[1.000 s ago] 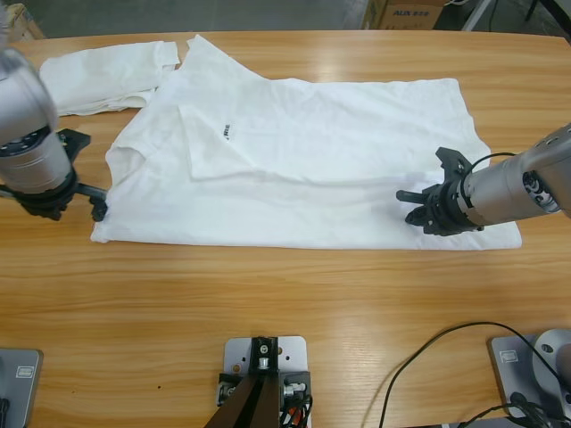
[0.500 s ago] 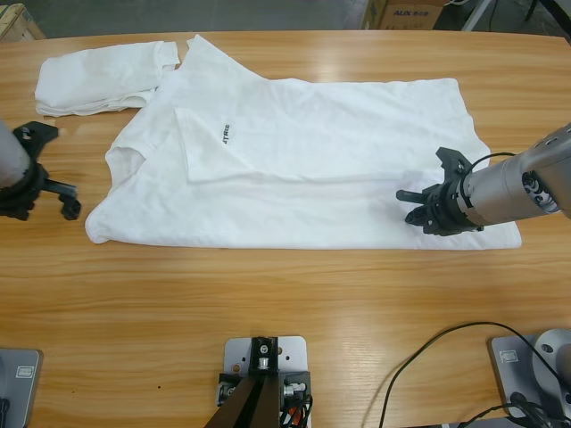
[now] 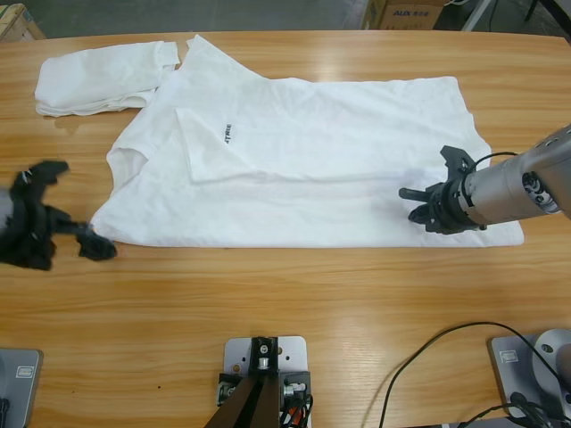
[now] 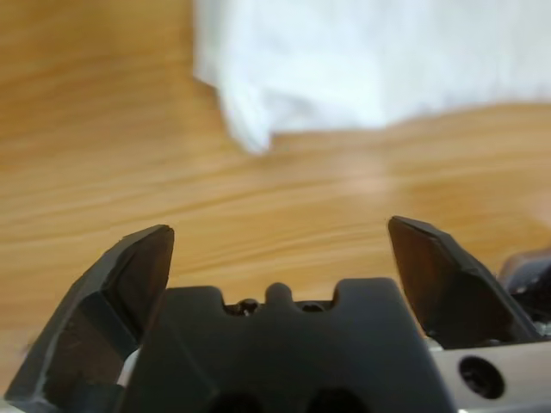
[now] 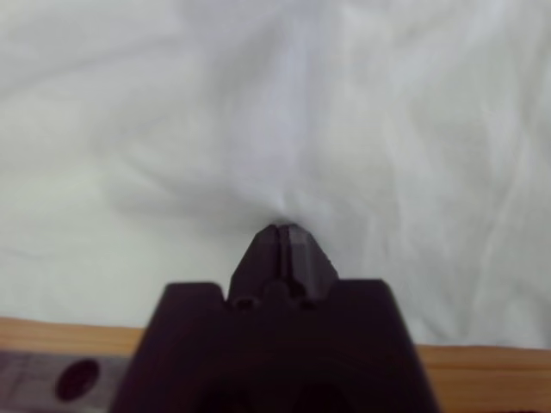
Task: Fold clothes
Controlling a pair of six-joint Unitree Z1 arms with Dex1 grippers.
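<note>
Since a moment ago our left gripper (image 3: 67,209) has swung nearer the lettered T-shirt (image 3: 303,169), jaws spread wide, its corner just ahead on the bench (image 3: 285,303). Our right gripper (image 3: 412,203) rests on the hem, jaws closed together.

I see bright, even overhead light and soft sheen on the wooden table (image 3: 294,294). The left gripper (image 3: 67,214) is motion-smeared in the high view. Both wrist views are soft: T-shirt (image 4: 362,60) out of focus on the left, folds washed out on the right, with faint shadows
</note>
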